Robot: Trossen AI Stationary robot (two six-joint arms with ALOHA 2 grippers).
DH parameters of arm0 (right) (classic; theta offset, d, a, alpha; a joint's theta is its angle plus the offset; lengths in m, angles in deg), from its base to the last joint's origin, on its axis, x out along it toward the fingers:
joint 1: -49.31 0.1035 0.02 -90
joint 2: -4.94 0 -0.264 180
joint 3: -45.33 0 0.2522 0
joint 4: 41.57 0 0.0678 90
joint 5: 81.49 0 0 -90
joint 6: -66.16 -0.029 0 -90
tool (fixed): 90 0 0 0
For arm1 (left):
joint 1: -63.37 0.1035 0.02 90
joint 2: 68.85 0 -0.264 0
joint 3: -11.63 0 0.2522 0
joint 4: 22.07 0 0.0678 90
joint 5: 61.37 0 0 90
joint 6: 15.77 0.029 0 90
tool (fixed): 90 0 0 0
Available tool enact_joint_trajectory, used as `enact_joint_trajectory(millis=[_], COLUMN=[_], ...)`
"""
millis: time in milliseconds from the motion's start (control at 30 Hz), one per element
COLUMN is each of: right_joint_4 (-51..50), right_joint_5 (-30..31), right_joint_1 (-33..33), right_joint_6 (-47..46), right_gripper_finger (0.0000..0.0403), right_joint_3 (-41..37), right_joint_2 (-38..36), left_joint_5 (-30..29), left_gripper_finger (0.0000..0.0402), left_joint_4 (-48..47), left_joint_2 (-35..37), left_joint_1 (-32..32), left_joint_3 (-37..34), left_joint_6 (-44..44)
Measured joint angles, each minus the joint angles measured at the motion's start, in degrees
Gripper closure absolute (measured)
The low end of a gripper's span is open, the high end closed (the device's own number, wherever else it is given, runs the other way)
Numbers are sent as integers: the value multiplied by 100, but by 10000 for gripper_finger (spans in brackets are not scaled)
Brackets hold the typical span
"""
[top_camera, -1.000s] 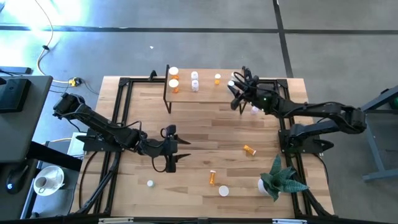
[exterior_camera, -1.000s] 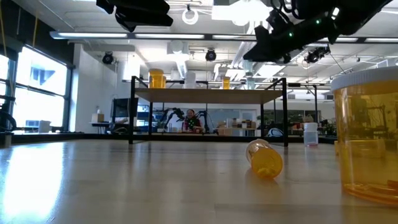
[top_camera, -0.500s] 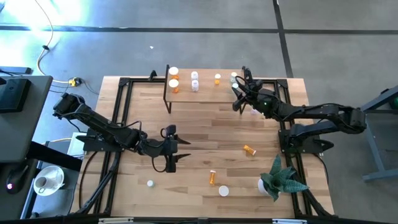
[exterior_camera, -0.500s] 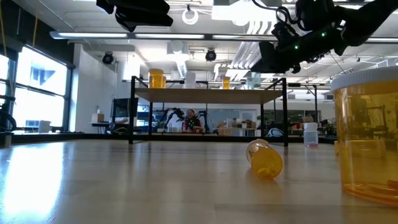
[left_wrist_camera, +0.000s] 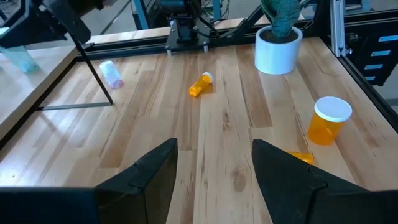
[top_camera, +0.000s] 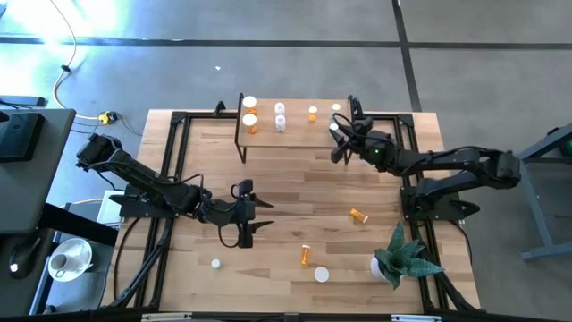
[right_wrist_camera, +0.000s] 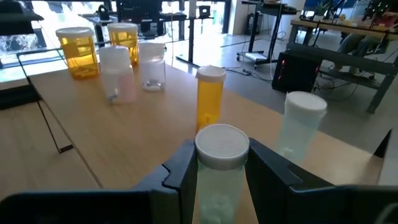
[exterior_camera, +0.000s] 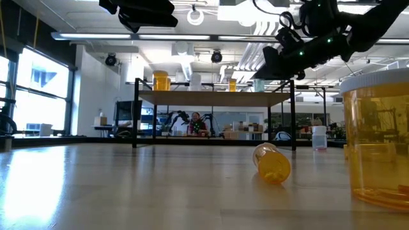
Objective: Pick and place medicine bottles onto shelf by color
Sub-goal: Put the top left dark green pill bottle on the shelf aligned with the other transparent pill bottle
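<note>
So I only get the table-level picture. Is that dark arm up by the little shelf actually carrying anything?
Observer: Yes. Its wrist camera shows the right gripper shut on a held pale bottle with a white cap.
Operator: Is there a matching one up there already?
Observer: Yes. A second pale bottle stands on the shelf, next to a slim orange bottle.
Operator: And the other arm?
Observer: From above, the left gripper hangs over the middle of the table, open and empty.
</note>
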Motion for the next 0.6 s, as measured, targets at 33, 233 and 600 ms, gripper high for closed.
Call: enact_joint_trajectory(millis=[33, 233, 600], right_joint_4=[112, 424, 383], right_joint_5=[30, 225, 514], right_joint_1=[-4, -16, -15], right_joint_6=[1, 139, 111], right_gripper_finger=[300, 300, 300], right_joint_3=[3, 4, 4], right_joint_2=[86, 288, 288], left_joint_5=[0, 0, 0], left_gripper_finger=[206, 206, 206], left_joint_4=[0, 0, -2], left_joint_2=[0, 0, 1], left_joint_1=[0, 0, 0], left_joint_3=[0, -2, -2], left_joint_6=[0, 0, 0])
